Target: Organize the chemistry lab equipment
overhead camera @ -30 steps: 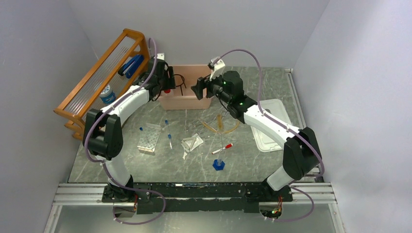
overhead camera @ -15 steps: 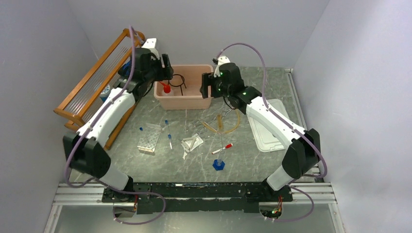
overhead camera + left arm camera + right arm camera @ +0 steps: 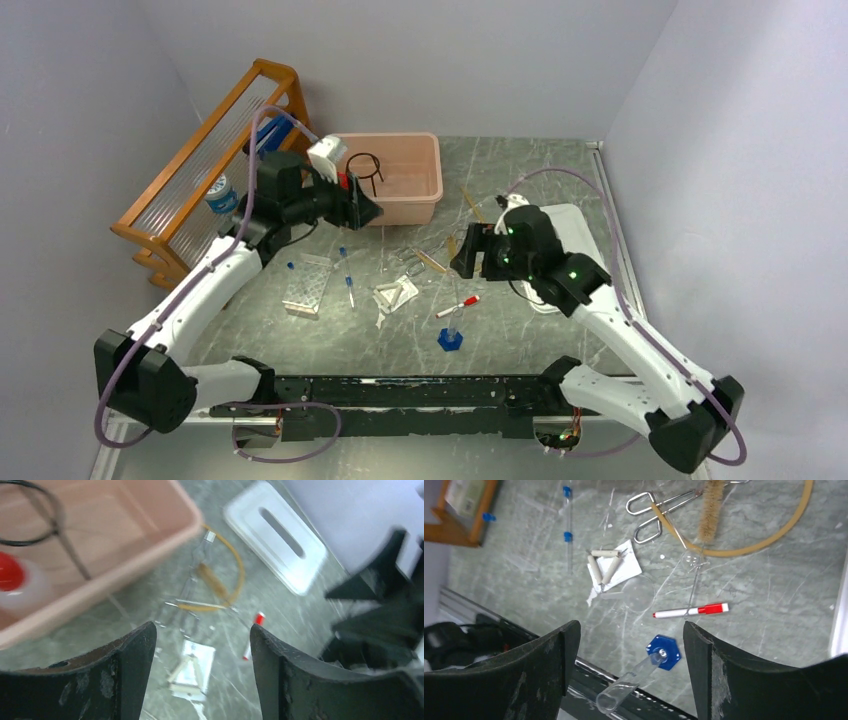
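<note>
Grey marbled desk (image 3: 330, 345) sits between pale walls. At its far left a wooden slatted rack (image 3: 205, 160) leans against the wall.

The left hand (image 3: 368, 212) hangs over the near left corner of the pink tub (image 3: 436, 170). Its wrist view shows the fingers (image 3: 135, 652) spread wide with nothing between them. Inside the tub lie the black wire ring (image 3: 366, 165) and, at its left end, the clear red-capped squeeze bottle (image 3: 12, 577).

In front of the tub the clear tube rack (image 3: 308, 285) rests on the desk. The blue-capped tubes (image 3: 349, 290) lie flat just beside it on the right. Next come the white triangles (image 3: 395, 296), lying on a white sheet.

Further right, the amber tubing (image 3: 769, 540) curves across the desk. Metal loop-handled tongs (image 3: 649, 510) and a bristle brush (image 3: 711, 510) lie over it. A red-capped marker (image 3: 691, 611) lies nearer the arms. Just beyond it towards the near edge, the blue-based thin cylinder (image 3: 663, 652) seems to stand upright on its base.

The right hand (image 3: 462, 262) hovers above this clutter, touching none of it. Its fingers (image 3: 704, 655) are also wide apart and empty. A white lid (image 3: 280, 537) lies at the right, partly under the right arm.
</note>
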Controlling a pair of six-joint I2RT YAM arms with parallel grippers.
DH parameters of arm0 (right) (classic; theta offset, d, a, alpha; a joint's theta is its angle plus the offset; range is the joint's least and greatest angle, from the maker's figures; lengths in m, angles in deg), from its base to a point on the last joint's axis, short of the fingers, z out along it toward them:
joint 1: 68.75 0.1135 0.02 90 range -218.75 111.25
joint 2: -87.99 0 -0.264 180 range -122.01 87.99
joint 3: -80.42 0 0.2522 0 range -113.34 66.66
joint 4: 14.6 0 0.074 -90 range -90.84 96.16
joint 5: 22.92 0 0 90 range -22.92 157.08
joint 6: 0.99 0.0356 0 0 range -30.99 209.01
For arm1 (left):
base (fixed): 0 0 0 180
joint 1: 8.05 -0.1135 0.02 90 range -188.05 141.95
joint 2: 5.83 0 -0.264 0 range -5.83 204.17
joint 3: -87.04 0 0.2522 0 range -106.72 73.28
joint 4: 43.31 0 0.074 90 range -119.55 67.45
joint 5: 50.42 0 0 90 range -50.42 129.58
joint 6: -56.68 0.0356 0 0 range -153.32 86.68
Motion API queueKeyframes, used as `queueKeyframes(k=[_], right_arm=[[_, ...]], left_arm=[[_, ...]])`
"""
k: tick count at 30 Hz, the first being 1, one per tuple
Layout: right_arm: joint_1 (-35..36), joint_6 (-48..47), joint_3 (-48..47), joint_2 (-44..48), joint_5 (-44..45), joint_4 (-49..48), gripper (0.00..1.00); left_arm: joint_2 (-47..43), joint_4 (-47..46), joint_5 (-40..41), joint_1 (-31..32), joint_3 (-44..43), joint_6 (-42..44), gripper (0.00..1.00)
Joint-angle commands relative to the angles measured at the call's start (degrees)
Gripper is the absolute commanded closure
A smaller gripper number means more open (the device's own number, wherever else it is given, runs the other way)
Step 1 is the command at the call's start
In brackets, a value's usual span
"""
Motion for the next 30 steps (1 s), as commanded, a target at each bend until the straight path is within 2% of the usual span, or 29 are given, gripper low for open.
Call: queueKeyframes(k=[1, 4, 6, 8, 11, 14, 16, 18, 23, 27, 30], right_arm=[[0.0, 13.1, 2.1, 3.4, 5.9, 3.5, 0.23], [-0.7, 23.0, 1.9, 2.6, 14.0, 10.6, 0.24], [-2.8, 25.5, 2.1, 1.0, 13.9, 11.7, 0.25], [-6.3, 25.7, 2.8, -1.2, 9.8, 9.6, 0.26], [-11.6, 24.0, 4.7, -4.3, 2.9, 4.7, 0.29], [-15.2, 22.5, 6.4, -7.0, -1.0, 1.0, 0.29], [-16.8, 21.9, 7.5, -8.1, -3.0, -0.8, 0.29], [-17.9, 21.6, 8.6, -8.3, -4.3, -2.1, 0.3], [-18.8, 21.4, 11.5, -7.4, -5.3, -4.4, 0.3], [-19.3, 21.3, 12.6, -6.8, -5.5, -5.2, 0.3], [-19.6, 20.8, 12.6, -6.7, -5.2, -5.0, 0.3]], left_arm=[[-5.3, -5.9, -9.9, 8.0, 5.3, 2.1, 0.28], [-8.3, -12.3, -9.1, 15.2, 11.4, 2.2, 0.29], [-9.6, -18.1, -7.1, 19.8, 15.6, 2.6, 0.29], [-9.5, -21.5, -4.9, 24.4, 17.9, 3.9, 0.29], [-6.1, -21.7, -2.1, 30.8, 17.6, 7.9, 0.31], [-1.1, -21.6, -0.2, 35.6, 16.0, 11.4, 0.33], [1.9, -23.8, -0.3, 38.1, 15.8, 12.1, 0.39], [4.5, -26.1, 1.5, 41.8, 16.2, 13.6, 0.4], [9.6, -29.2, 5.4, 45.2, 16.4, 19.3, 0.42], [12.0, -37.3, 5.3, 46.5, 18.2, 23.4, 0.47], [13.9, -37.4, 7.5, 46.8, 17.2, 24.8, 0.51]])
